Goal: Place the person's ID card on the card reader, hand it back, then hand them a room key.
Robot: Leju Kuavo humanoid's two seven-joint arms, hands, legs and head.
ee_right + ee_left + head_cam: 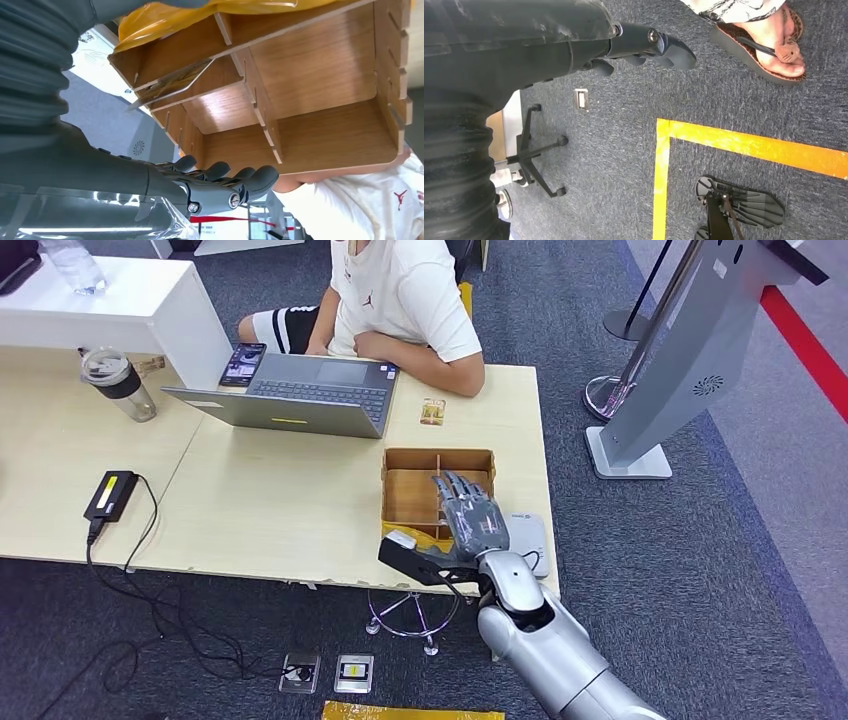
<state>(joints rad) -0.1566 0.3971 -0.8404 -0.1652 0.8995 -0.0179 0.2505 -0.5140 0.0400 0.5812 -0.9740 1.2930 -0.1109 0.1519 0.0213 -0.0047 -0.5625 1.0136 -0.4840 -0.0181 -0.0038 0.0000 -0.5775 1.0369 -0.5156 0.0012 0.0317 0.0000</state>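
A small card (433, 412) lies on the table just in front of the seated person's forearm (430, 365). A white card reader (531, 540) sits near the table's front right corner. Beside it stands a wooden divided box (400, 490). My right hand (470, 512) hovers over the box's right side with its fingers stretched out and nothing in them. In the right wrist view the fingers (225, 182) lie in front of the box's compartments (320, 75), and a thin card (170, 87) leans in one of them. My left hand (644, 45) hangs over the carpet, holding nothing.
An open laptop (300, 395) and a phone (243, 364) lie before the person. A bottle (120, 383) and a black adapter (110, 494) with its cable sit on the left. A grey kiosk stand (680, 370) rises right of the table. Someone's sandalled foot (774, 45) is near my left hand.
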